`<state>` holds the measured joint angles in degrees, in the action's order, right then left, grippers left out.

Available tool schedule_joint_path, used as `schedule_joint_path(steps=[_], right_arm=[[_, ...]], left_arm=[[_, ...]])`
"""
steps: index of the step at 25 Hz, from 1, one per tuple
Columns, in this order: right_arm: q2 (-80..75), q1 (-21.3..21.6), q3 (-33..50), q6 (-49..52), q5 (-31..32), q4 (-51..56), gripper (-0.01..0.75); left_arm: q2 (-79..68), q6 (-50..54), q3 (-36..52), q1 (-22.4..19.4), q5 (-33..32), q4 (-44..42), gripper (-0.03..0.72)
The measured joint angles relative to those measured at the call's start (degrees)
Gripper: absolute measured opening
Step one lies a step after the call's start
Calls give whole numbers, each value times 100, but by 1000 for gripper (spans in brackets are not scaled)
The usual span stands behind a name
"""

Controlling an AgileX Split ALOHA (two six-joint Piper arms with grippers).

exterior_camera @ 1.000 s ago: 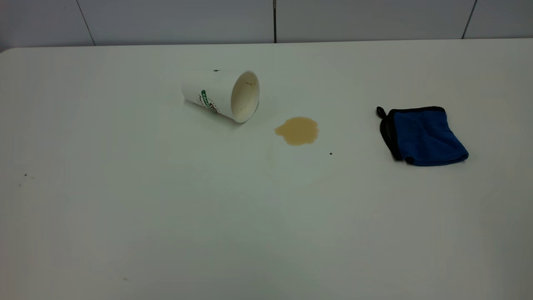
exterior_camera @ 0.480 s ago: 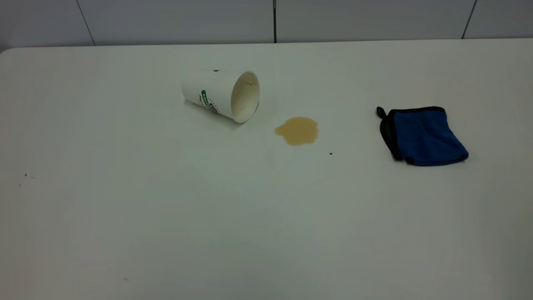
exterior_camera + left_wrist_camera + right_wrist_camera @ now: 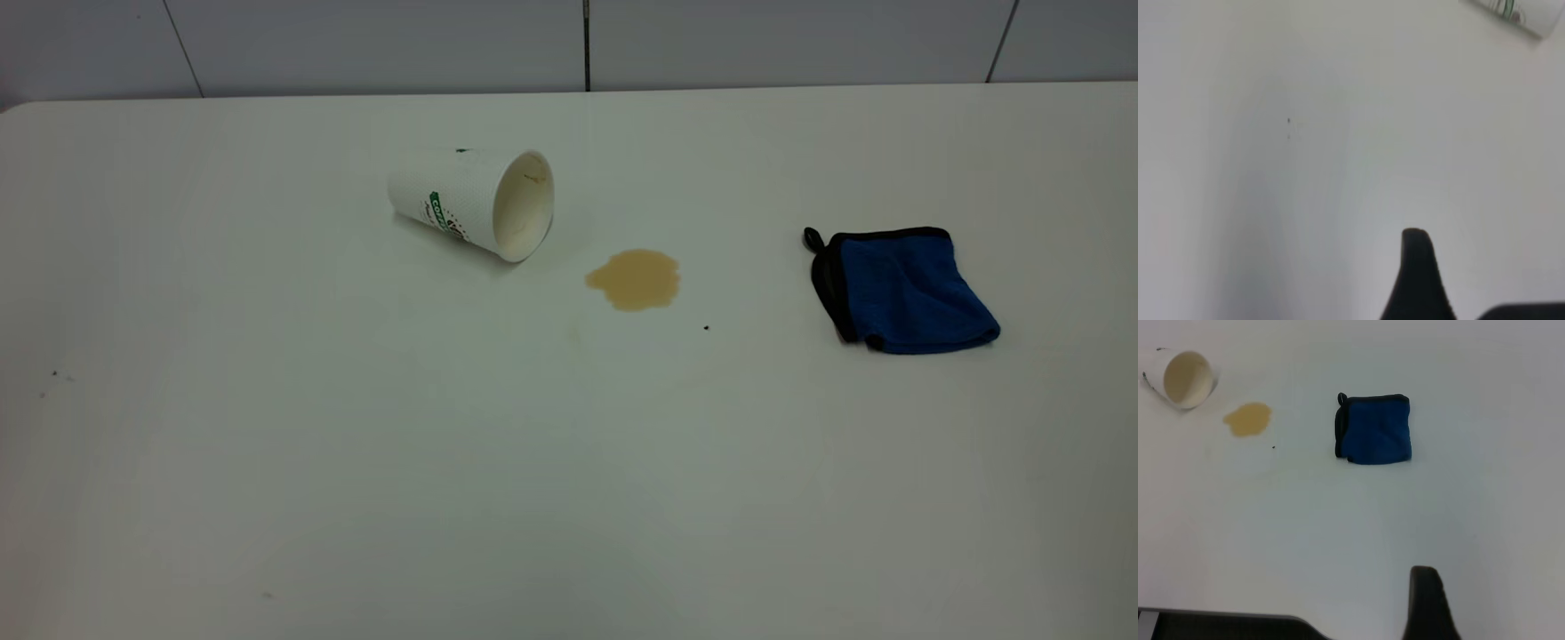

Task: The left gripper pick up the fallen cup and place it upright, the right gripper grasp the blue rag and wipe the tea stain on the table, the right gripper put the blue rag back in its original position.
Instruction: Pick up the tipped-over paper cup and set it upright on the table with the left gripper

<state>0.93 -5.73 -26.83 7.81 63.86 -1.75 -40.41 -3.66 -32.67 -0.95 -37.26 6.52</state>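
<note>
On the white worktop [image 3: 267,400] the cup [image 3: 471,203] lies tipped on its side toward the far left of centre, its open mouth turned to the right and a little toward the near edge, its green band and brown logo on the side facing the camera. Just to the right of the mouth and slightly nearer, apart from the rim, sits the tea stain [image 3: 634,279], a light-brown roundish puddle. A tiny black speck [image 3: 706,327] lies a little to the right of the puddle and nearer. Well apart to the right rests the blue rag [image 3: 902,290], folded flat, with black edging along its left side and a small black loop at its far-left corner. Neither arm shows in the exterior view. In the left wrist view only one dark fingertip [image 3: 1418,277] of the left pincer is visible above bare worktop, with a sliver of the cup at the frame's corner; I cannot tell how wide that pincer stands. The right wrist view shows one fingertip [image 3: 1428,603] of the right pincer above the worktop on the near side of the rag, touching nothing; its spread likewise cannot be told.
</note>
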Motion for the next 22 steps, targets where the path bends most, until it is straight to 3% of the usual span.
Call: schedule_joint_path(steps=[4,9,15,22], right_arm=[[0,0,0,0,0,0,545],[0,0,0,0,0,0,545],[0,0,0,0,0,0,545],[0,0,0,0,0,0,545]], left_arm=[[-1320,-367,-432,0,848,242,593],[-3019,-915,-1321,106,1030,543,591],[-4896,-1082,-2565,928,1241,562,591],[-7127,-1015,-4455,2009,1031,330,591]])
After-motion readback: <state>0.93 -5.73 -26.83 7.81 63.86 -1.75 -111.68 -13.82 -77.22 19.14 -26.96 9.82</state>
